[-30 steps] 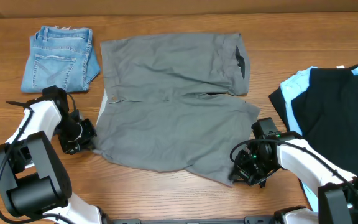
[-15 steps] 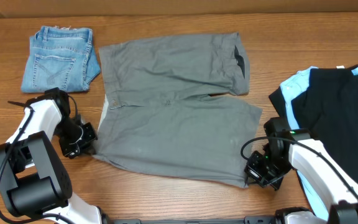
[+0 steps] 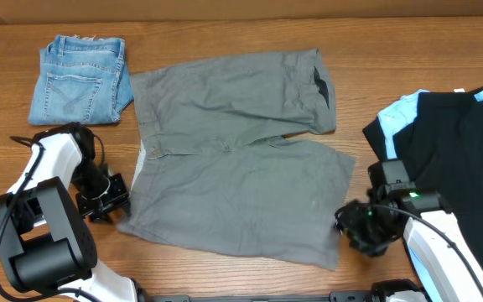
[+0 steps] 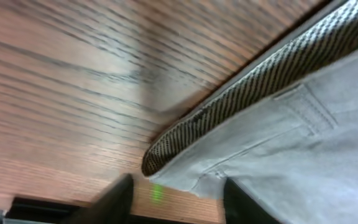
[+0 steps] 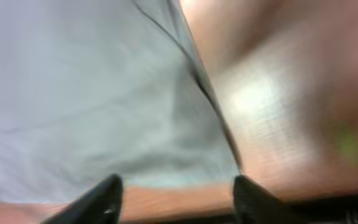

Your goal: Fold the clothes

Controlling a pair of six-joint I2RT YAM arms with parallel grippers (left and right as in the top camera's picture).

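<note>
The clothes, a pair of grey shorts point(image 3: 233, 168), lie spread flat on the middle of the wooden table, waistband to the left and leg hems to the right. My left gripper point(image 3: 111, 203) sits at the near waistband corner, open and holding nothing. In the left wrist view the corner point(image 4: 278, 124) with its mesh lining lies just beyond the gripper point(image 4: 176, 202). My right gripper point(image 3: 346, 225) stands open beside the near hem corner. In the right wrist view the hem point(image 5: 104, 93) lies ahead of the gripper point(image 5: 176, 199), bare wood between its fingers.
Folded blue denim shorts point(image 3: 80, 77) lie at the back left. A black garment on light-blue fabric point(image 3: 451, 159) covers the right side, close behind my right arm. The table's front edge is just in front of both grippers.
Both grippers drew the shorts' near edge toward the front, then opened and let go. The shorts now lie flatter, and the right gripper has shifted further right.
</note>
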